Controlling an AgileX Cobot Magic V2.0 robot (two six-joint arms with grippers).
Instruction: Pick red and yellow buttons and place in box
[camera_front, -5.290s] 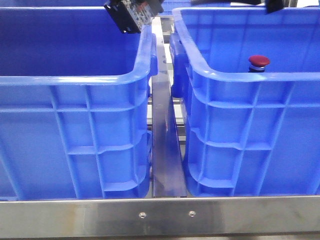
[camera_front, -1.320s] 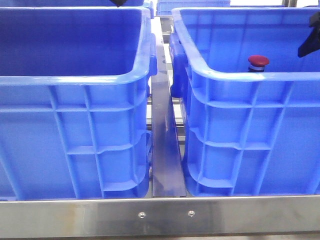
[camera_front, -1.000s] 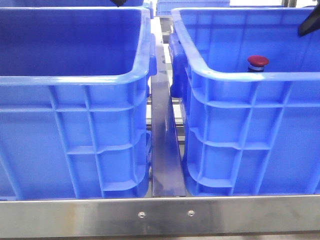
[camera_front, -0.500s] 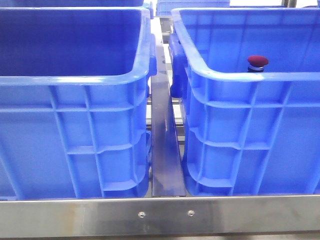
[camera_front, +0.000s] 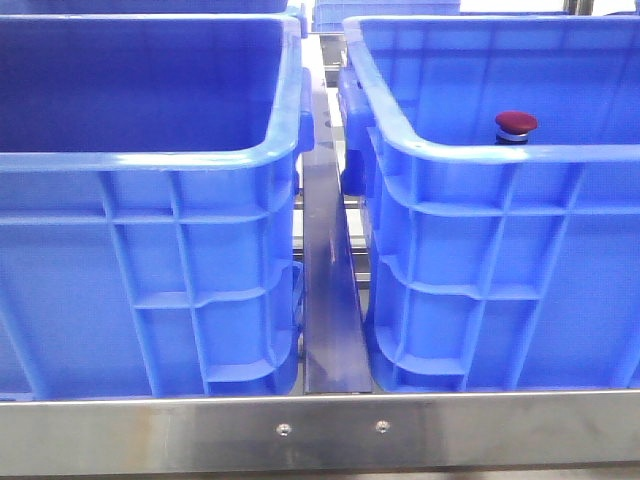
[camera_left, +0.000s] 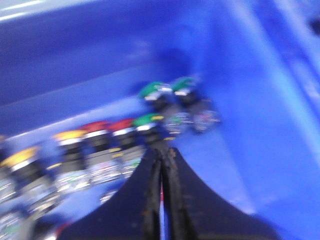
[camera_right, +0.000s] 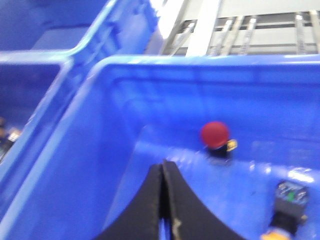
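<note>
One red button (camera_front: 517, 124) stands upright inside the right box (camera_front: 500, 152); the right wrist view shows it (camera_right: 215, 134) on the box floor near the far wall. Beside it a second button (camera_right: 290, 197) lies on its side, a yellow-orange bit at its lower end. My right gripper (camera_right: 162, 165) hovers shut and empty above that floor, short of the red button. My left gripper (camera_left: 163, 152) is shut over the other crate's floor, in a blurred view, just in front of a row of yellow buttons (camera_left: 67, 136) and red buttons (camera_left: 96, 128). Neither gripper shows in the front view.
The left crate (camera_front: 150, 160) also holds green-capped buttons (camera_left: 156, 90) close to its corner. A steel rail (camera_front: 328, 290) runs between the two crates and a steel bar (camera_front: 320, 430) crosses in front. More blue crates stand behind.
The dark gripper tips seen at the top and right edges of the front view have moved out of that view. The red button in the right box has not moved.
</note>
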